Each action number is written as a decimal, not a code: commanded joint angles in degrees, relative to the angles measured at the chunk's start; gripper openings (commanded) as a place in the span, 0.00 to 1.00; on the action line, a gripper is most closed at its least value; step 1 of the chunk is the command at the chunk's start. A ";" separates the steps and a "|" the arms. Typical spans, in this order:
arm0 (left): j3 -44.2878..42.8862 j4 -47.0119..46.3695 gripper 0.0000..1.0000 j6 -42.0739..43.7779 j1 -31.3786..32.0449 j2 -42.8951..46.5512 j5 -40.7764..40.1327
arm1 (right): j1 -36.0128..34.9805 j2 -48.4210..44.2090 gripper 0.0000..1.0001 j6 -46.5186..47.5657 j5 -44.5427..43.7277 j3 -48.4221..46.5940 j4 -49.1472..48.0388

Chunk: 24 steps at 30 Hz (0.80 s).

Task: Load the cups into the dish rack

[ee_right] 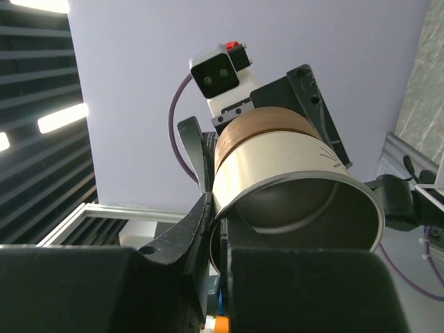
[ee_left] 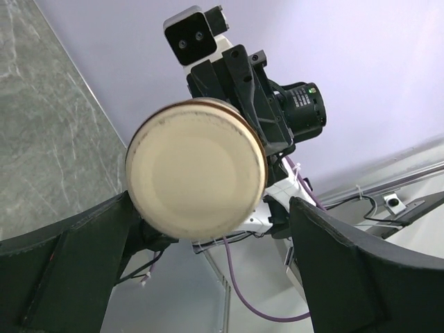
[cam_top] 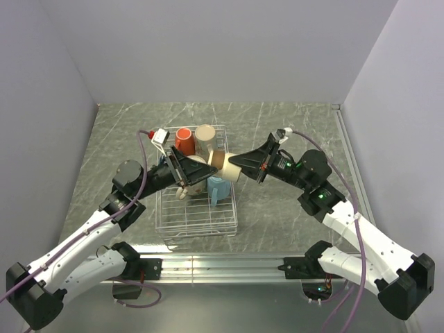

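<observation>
Over the dish rack point(cam_top: 198, 223) a handover seemed in hand: the left claw point(cam_top: 198, 171) gaped wide around the base of the cream cup point(cam_top: 217, 160), held sideways aloft by the right claw point(cam_top: 232, 165) pinching its rim. The left needed to close squarely next. Grey-veined counter point(cam_top: 291, 208) lay between plain pale walls point(cam_top: 208, 41).

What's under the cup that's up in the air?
The rack, with a light blue mug standing in it just below the cup. The cup itself covers the spot directly beneath, so anything else there is hidden.
</observation>
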State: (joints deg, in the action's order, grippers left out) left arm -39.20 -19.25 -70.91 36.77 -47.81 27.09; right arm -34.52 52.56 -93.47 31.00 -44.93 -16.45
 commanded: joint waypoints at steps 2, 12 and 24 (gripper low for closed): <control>-3.51 1.32 0.99 2.62 -0.04 -1.14 -0.29 | -2.30 0.97 0.00 -1.54 -2.44 -0.33 -6.49; -3.87 3.25 0.99 3.15 -0.12 0.35 -2.22 | -6.34 1.50 0.00 -0.48 -4.63 -0.51 -5.53; -4.74 9.03 0.04 4.55 -0.04 2.11 -4.24 | -6.61 -0.70 0.00 1.27 -5.51 1.07 -2.11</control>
State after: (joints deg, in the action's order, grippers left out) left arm -40.84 -12.45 -68.34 36.93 -47.33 24.64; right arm -40.82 54.13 -93.51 26.65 -43.79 -17.74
